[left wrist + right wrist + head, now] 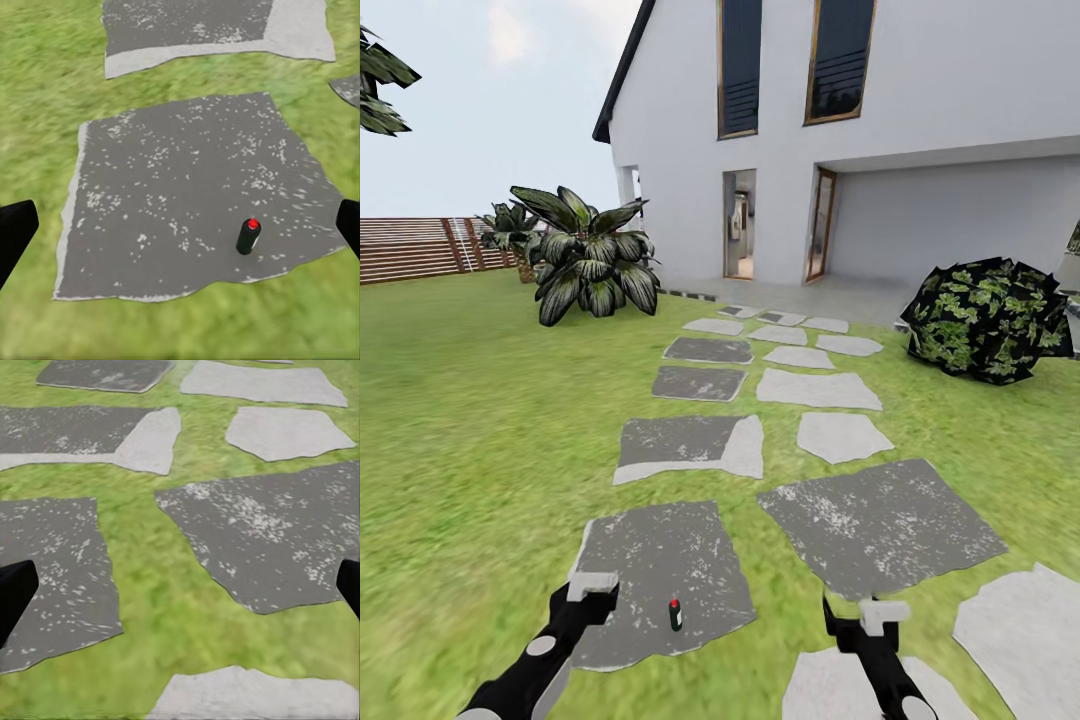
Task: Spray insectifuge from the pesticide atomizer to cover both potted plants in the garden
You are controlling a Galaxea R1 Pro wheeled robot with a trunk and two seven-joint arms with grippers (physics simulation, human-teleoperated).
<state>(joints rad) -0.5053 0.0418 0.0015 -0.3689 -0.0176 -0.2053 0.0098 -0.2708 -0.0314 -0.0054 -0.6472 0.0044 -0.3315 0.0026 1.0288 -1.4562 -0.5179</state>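
Left gripper (592,588) and right gripper (865,612) low over the lawn (460,430), fingers (15,232) of both spread, released. Between them, nearer the left: pesticide atomizer (675,613) upright on a dark stepping stone (660,570). Farther on, pale stones, a leafy bush (988,318), the house (840,140).

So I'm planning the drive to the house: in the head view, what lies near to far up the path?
Small black spray bottle with a red cap on a dark grey stepping stone → pale grey stepping stone → open doorway of the white house.
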